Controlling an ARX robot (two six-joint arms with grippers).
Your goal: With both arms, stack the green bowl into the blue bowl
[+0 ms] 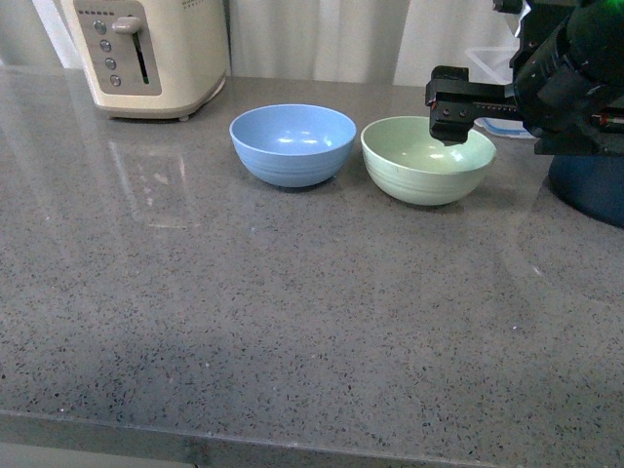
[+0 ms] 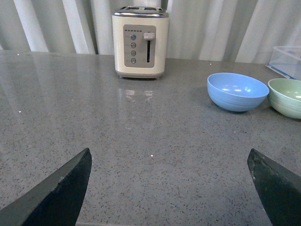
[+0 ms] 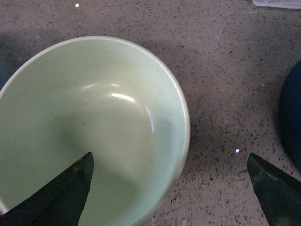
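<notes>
The right arm comes in from the right of the front view, bent forward, with its gripper (image 1: 454,125) poised over the far side of the green bowl (image 1: 427,166). Its jaws are spread wide and hold nothing; one finger (image 3: 54,195) hangs over the bowl's inside and the other over the counter (image 1: 292,322) outside the rim, though whether either touches the bowl is hard to tell. The green bowl sits upright just beside the blue bowl (image 1: 292,144), on its right, near a dark blue pot (image 1: 590,190). The left gripper (image 2: 164,193) sits low over bare counter, jaws wide apart and empty, facing a toaster (image 2: 140,42)
</notes>
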